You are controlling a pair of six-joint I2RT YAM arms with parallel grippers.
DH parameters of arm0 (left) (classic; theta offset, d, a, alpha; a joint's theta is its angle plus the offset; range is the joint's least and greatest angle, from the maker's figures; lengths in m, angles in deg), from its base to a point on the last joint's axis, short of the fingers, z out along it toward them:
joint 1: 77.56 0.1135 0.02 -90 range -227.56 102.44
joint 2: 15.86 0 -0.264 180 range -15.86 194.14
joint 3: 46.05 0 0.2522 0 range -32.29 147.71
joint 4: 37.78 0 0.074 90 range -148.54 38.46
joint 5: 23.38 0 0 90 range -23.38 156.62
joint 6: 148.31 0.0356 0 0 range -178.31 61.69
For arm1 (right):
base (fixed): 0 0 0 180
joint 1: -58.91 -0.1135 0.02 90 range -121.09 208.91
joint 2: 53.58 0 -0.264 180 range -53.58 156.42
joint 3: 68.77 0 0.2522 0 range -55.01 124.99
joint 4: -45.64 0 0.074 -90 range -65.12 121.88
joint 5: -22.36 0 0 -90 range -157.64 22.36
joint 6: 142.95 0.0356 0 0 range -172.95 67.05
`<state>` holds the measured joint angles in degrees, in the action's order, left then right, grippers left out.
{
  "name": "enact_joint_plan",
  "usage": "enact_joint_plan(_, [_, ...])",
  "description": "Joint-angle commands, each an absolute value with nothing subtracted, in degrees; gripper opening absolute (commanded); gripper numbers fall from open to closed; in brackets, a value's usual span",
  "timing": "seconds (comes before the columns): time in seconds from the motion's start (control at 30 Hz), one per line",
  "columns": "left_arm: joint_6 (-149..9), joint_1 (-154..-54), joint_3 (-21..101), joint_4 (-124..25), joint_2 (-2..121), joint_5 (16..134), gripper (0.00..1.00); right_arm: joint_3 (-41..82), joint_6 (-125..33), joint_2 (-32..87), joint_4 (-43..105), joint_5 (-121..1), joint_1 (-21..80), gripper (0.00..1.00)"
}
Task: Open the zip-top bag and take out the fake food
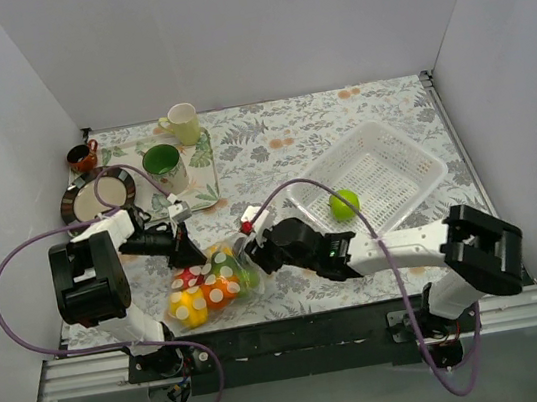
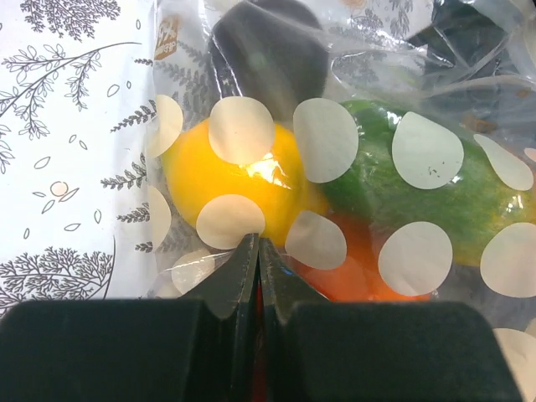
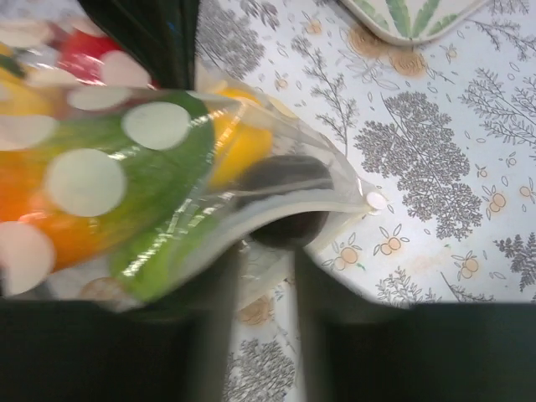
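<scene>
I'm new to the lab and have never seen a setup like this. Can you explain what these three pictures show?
A left arm and a right arm are bolted at the near edge of a patterned table. The overhead picture looks down on both; the other two come from a camera on each wrist. The left gripper is shut, pinching a clear dotted zip-top bag of fake food. The right gripper sits at the bag's rim; whether it grips, I cannot tell. On it stand a white basket holding one green fruit, a cream mug, a green mug and a plate.
</scene>
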<state>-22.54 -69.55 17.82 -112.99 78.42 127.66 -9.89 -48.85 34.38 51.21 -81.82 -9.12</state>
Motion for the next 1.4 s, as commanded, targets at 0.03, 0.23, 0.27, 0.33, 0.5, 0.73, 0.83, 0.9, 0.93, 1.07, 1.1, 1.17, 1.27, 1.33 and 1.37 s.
enact_joint_plan(0.03, [-22.6, -69.8, 19.5, -110.5, 78.5, 129.5, 0.00, -13.0, -47.4, 24.5, 48.5, -74.8, -9.1, 0.02])
enact_joint_plan(0.23, [-23.9, -69.9, 19.8, -109.6, 78.5, 130.1, 0.00, -17.9, -46.7, 16.9, 45.3, -80.1, -8.4, 0.01])
enact_joint_plan(0.27, [-23.9, -69.9, 20.0, -109.6, 78.6, 130.1, 0.00, -18.8, -47.0, 16.3, 46.1, -79.6, -7.5, 0.01])
enact_joint_plan(0.33, [-24.0, -69.8, 20.1, -109.6, 78.6, 130.3, 0.00, -18.7, -47.7, 17.9, 46.1, -78.9, -6.8, 0.01])
enact_joint_plan(0.5, [-24.3, -69.9, 20.2, -109.9, 77.8, 130.3, 0.00, -13.4, -48.5, 29.0, 40.4, -76.6, -6.2, 0.01])
enact_joint_plan(0.73, [-25.5, -69.9, 20.4, -108.7, 78.0, 130.1, 0.00, -15.9, -50.1, 28.3, 51.5, -56.4, -6.4, 0.13])
enact_joint_plan(0.83, [-26.1, -70.3, 21.1, -108.5, 78.5, 130.2, 0.00, -14.3, -50.7, 29.4, 51.1, -53.1, -6.3, 0.23])
enact_joint_plan(0.9, [-26.6, -70.4, 21.3, -108.4, 78.8, 130.1, 0.00, -13.7, -50.9, 30.1, 50.8, -53.2, -6.3, 0.29])
enact_joint_plan(0.93, [-26.8, -70.6, 21.4, -108.2, 78.8, 130.2, 0.00, -13.6, -51.1, 30.3, 50.8, -54.2, -6.3, 0.30])
enact_joint_plan(1.07, [-27.2, -71.1, 21.4, -108.1, 78.9, 129.9, 0.00, -13.7, -52.3, 31.4, 52.1, -56.7, -6.3, 0.33])
enact_joint_plan(1.1, [-27.2, -71.1, 21.4, -108.1, 79.0, 129.9, 0.00, -13.2, -52.3, 31.6, 53.2, -56.4, -6.3, 0.33])
enact_joint_plan(1.17, [-27.5, -71.3, 21.3, -108.0, 79.2, 130.0, 0.00, -12.4, -52.6, 32.9, 54.3, -54.3, -6.4, 0.33])
enact_joint_plan(1.27, [-28.0, -71.6, 21.4, -107.6, 79.0, 129.7, 0.00, -10.6, -52.2, 35.2, 56.5, -49.1, -6.5, 0.34])
enact_joint_plan(1.33, [-28.2, -71.8, 21.5, -107.3, 78.8, 129.6, 0.00, -9.6, -51.7, 36.7, 57.8, -46.1, -6.7, 0.43])
enact_joint_plan(1.37, [-28.7, -71.9, 21.5, -107.0, 78.5, 129.5, 0.00, -9.3, -51.7, 37.1, 58.1, -45.5, -6.9, 0.49])
